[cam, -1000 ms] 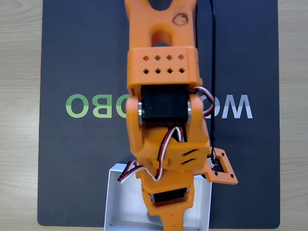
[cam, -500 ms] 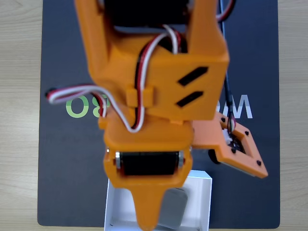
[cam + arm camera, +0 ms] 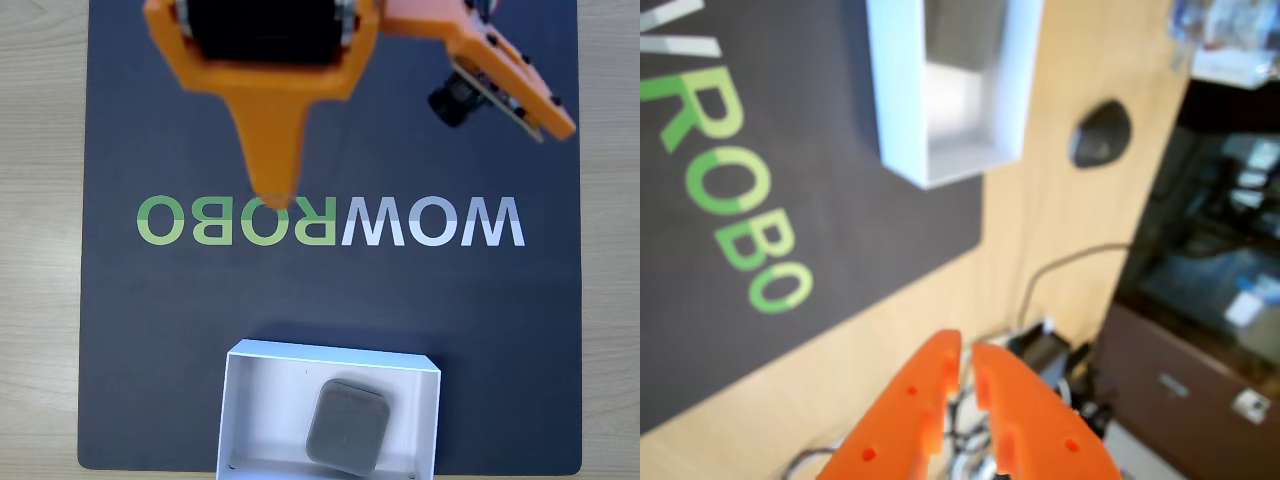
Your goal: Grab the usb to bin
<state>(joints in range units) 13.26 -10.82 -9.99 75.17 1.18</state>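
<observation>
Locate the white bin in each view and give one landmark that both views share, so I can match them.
Fixed view: the bin sits at the bottom centre on the dark mat, with the usb lying inside it.
Wrist view: the bin is at the top centre, cut off by the top edge, near the mat's corner.
Shared landmark: the green ROBO lettering printed on the mat.
</observation>
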